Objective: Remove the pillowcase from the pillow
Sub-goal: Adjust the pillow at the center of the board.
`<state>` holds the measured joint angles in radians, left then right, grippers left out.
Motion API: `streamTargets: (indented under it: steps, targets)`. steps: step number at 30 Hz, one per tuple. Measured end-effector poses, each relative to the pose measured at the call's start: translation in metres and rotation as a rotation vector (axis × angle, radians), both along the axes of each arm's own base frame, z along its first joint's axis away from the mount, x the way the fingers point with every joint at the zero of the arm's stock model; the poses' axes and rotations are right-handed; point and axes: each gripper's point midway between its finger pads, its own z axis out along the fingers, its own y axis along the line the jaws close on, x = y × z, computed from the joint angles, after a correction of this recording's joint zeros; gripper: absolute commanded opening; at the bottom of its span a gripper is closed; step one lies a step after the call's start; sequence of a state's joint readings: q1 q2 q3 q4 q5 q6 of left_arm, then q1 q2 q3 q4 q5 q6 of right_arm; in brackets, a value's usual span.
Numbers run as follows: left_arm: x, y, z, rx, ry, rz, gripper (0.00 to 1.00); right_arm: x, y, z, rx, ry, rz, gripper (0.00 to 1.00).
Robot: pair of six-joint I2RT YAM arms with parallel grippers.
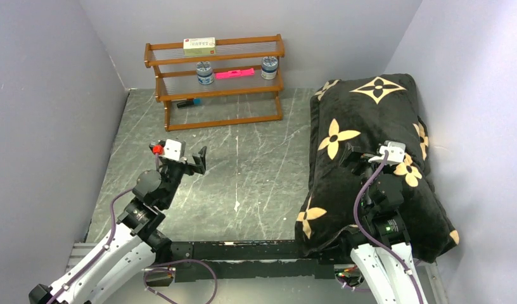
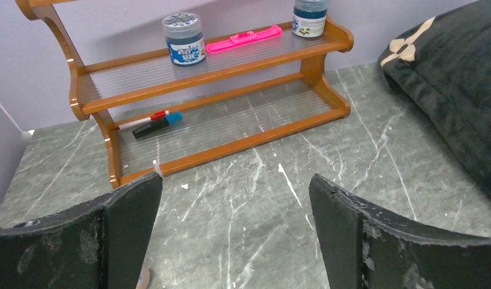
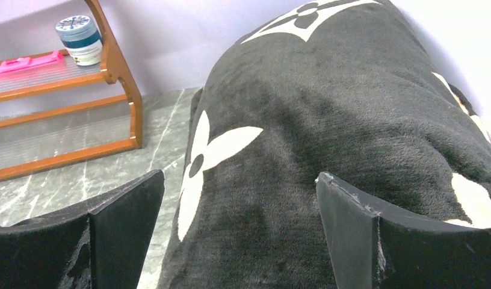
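The pillowcase, black plush with tan flower motifs, lies plump and long along the right side of the table; it also shows in the left wrist view and fills the right wrist view. The pillow is hidden inside it. My right gripper hovers over the middle of the pillowcase, open, with only cloth below and nothing between its fingers. My left gripper is above the bare marble at centre left, open and empty, well apart from the pillowcase.
A wooden shelf rack stands at the back, holding a box, two jars, a pink item and a marker. Grey walls close in on the left, back and right. The pillowcase presses against the right wall.
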<state>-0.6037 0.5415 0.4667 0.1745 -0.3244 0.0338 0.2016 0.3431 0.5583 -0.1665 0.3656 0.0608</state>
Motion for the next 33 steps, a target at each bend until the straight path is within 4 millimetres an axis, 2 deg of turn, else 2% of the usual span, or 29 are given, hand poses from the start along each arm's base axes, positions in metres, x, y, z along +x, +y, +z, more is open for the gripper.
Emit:
streamTargets:
  steps: [6, 13, 18, 24, 29, 33]
  targets:
    - [-0.002, 0.003, 0.007, -0.016, -0.021, 0.006, 0.97, -0.001, 0.001, 0.005, -0.005, 0.001, 0.009, 1.00]
    - [-0.003, 0.002, 0.008, -0.019, -0.026, 0.002, 0.97, 0.006, 0.006, 0.033, -0.033, 0.022, 0.036, 1.00]
    - [-0.007, 0.002, 0.013, -0.030, -0.042, -0.005, 0.97, 0.010, 0.007, 0.041, -0.045, 0.076, 0.038, 1.00]
    - [-0.016, -0.001, 0.028, -0.061, -0.091, -0.030, 0.97, 0.020, 0.004, 0.026, -0.008, 0.241, -0.015, 1.00]
    - [-0.020, 0.000, 0.032, -0.074, -0.105, -0.025, 0.97, 0.047, 0.006, 0.009, 0.024, 0.456, -0.078, 1.00]
    - [-0.021, 0.000, 0.034, -0.076, -0.114, -0.025, 0.97, 0.073, 0.010, -0.018, 0.034, 0.674, -0.142, 1.00]
